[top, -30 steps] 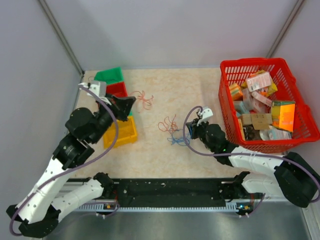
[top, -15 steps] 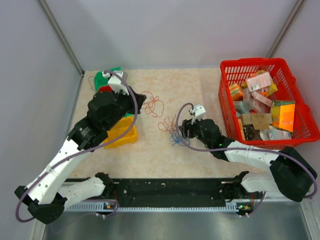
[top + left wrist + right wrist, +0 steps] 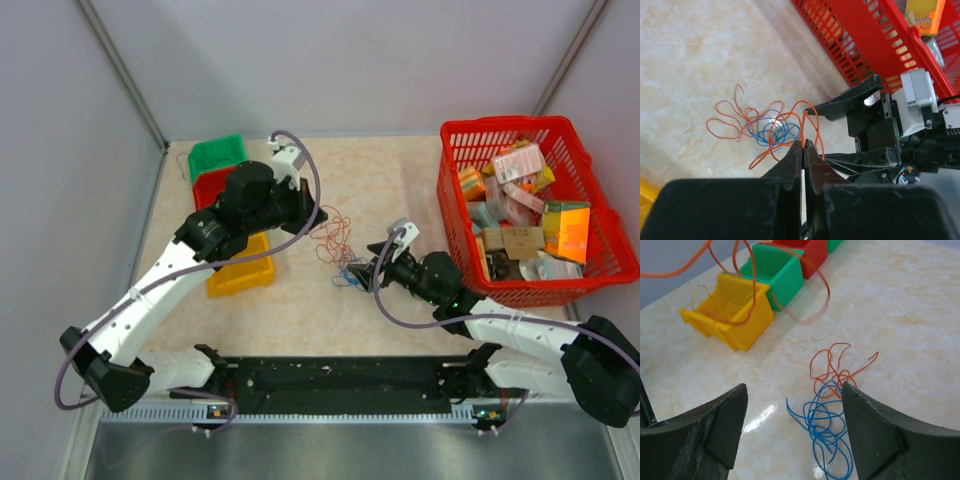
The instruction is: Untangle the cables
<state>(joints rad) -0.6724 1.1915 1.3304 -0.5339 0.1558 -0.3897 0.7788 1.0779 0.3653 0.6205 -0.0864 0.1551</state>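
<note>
The cables are thin wires. My left gripper is shut on a loop of an orange cable, held well above the table's middle. Under it a blue cable lies coiled on the table, tangled at its far end with a red-orange cable. My right gripper hovers low over that pair with its jaws wide open and nothing between them; the blue coil lies near its right finger. From above, the right gripper sits just right of the blue cable.
A red basket full of packets stands at the right. Green, red and yellow bins line the left side, partly under the left arm. The two grippers are close together mid-table.
The left arm swung right from the bins to mid-table, carrying the orange cable. The right gripper opened from shut, leaving the blue and red-orange cables on the table.
</note>
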